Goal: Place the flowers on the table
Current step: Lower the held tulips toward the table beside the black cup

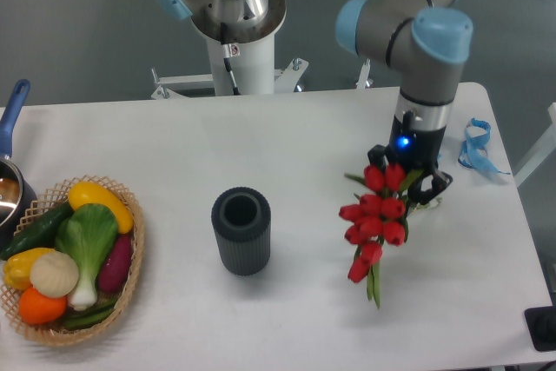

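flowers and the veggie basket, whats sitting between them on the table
In the camera view, one dark ribbed cylinder stands upright between the flowers and the basket; otherwise only white table.

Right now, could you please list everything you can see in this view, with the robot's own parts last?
flowers: one bunch, red tulips with green leaves, right part of the table, held at the stem end by the tool
table: one, white, fills most of the view
cylinder: one, dark grey, ribbed, open top, upright at table centre
basket: one, tan wicker, front left, holding mixed vegetables
pot: one, blue handle, left edge, partly cut off
ribbon: one, blue, far right edge of table
arm: one, grey with blue joints, above the right side
tool: one, black, blue light above it, shut on the flowers
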`<action>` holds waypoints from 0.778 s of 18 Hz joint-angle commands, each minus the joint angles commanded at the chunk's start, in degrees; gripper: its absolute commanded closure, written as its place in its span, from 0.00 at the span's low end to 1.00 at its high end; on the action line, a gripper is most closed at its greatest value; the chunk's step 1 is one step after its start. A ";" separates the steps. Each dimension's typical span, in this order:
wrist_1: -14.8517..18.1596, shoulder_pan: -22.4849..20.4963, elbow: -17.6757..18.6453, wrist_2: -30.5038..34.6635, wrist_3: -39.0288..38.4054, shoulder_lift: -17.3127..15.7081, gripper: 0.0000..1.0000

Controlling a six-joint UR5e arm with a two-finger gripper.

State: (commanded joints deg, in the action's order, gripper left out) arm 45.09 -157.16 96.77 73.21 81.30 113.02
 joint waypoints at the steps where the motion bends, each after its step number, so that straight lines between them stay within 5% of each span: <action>1: -0.09 0.44 -0.70 0.27 -0.35 1.14 0.65; 14: -0.26 2.03 -3.87 0.36 -1.94 4.84 0.59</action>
State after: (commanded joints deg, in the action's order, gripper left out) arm 44.83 -155.13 92.90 73.56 79.36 117.86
